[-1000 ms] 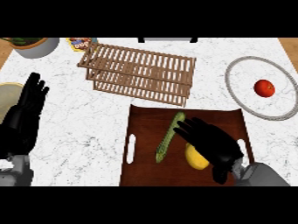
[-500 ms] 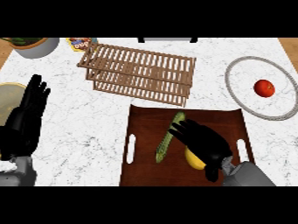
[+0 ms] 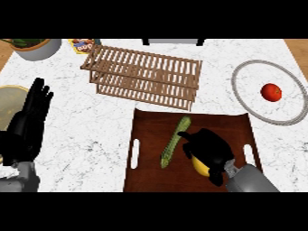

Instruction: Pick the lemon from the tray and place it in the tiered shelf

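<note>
Kitchen: marble counter point(image 3: 103, 126), tomato point(image 3: 271, 91) on plate point(image 3: 246, 74).

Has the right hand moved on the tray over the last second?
Yes. The right hand has moved left across the tray, curling over the lemon.

Bright, even light, seemingly from overhead; soft faint shadows under shelf point(image 3: 145, 76); no glare, no edge distortion.

Printed packet point(image 3: 83, 45) at counter's far edge — lettering illegible
</note>
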Motion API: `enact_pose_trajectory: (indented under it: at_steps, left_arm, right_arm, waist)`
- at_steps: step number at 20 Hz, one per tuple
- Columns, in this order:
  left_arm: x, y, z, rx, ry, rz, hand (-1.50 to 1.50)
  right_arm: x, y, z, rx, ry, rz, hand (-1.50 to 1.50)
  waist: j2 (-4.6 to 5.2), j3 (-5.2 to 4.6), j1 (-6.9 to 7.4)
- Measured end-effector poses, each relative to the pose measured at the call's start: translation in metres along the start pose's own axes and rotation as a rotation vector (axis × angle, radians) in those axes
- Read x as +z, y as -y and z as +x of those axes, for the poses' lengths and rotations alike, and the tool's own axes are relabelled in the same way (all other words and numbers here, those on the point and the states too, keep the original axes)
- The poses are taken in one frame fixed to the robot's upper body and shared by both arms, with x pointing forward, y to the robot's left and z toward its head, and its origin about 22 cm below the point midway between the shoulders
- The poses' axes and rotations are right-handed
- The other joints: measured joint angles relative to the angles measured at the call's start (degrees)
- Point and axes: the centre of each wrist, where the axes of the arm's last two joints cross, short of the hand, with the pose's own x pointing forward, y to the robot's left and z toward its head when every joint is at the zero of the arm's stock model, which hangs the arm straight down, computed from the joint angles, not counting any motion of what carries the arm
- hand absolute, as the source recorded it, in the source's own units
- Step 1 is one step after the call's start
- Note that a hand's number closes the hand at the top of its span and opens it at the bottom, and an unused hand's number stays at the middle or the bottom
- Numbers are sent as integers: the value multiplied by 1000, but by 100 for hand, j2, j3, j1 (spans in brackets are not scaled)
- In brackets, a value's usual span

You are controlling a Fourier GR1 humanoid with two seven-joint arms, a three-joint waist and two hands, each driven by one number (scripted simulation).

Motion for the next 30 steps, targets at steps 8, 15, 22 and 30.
enact_pose_trajectory:
  at_steps: [8,15,22,30]
  left_arm:
    - [1,4,3,-6,-1,6,0]
    - [0,10,6,-1,4,-36,0]
    - [-5,18,7,2,6,-66,0]
    - [-8,18,5,0,-10,-59,0]
  right_arm:
    - [-20,4,41,-163,-471,-72,150]
    - [-23,24,78,-368,-729,-186,150]
    - [-22,83,120,-539,-721,-471,150]
    - [-13,146,130,-537,-702,-802,150]
  waist:
    - [-11,-17,-59]
    - [56,27,213]
    - [57,50,388]
    - [-21,31,309]
